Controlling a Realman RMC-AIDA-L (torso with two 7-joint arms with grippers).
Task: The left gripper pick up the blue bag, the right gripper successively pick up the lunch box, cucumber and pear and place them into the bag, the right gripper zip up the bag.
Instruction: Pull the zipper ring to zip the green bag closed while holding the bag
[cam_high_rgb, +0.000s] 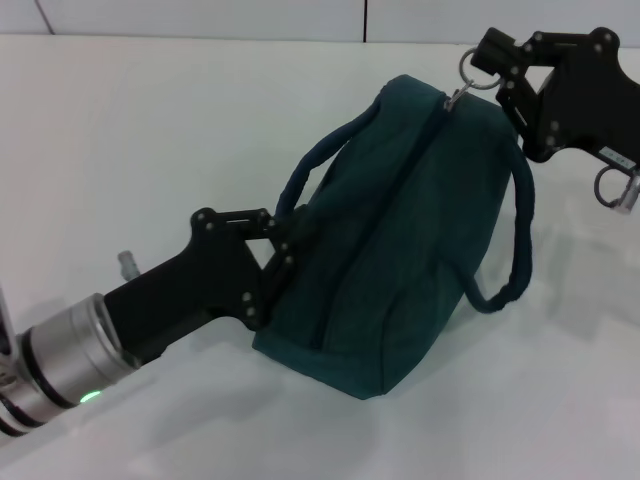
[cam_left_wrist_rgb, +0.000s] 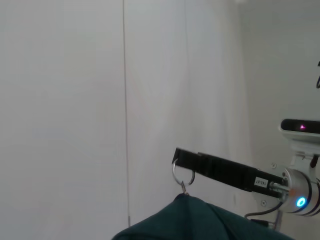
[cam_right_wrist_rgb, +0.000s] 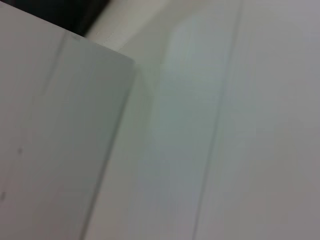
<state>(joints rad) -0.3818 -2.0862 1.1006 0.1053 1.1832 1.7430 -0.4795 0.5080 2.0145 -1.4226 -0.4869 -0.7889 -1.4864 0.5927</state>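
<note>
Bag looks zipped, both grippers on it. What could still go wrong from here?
1. The right gripper pinches only the thin ring pull; it may slip off, or extra pull could strain the zipper end.
2. The left gripper grips the bag at one end only; the soft bag could sag or tip on the table once released.

White table (cam_high_rgb: 150, 130), pale panelled wall (cam_left_wrist_rgb: 65, 100) with a vertical seam, dark strip at one panel corner (cam_right_wrist_rgb: 55, 12)

blue bag (cam_high_rgb: 400, 250) matt teal cloth; ring pull (cam_high_rgb: 472, 68) shiny metal; table (cam_high_rgb: 130, 140) smooth white
</note>
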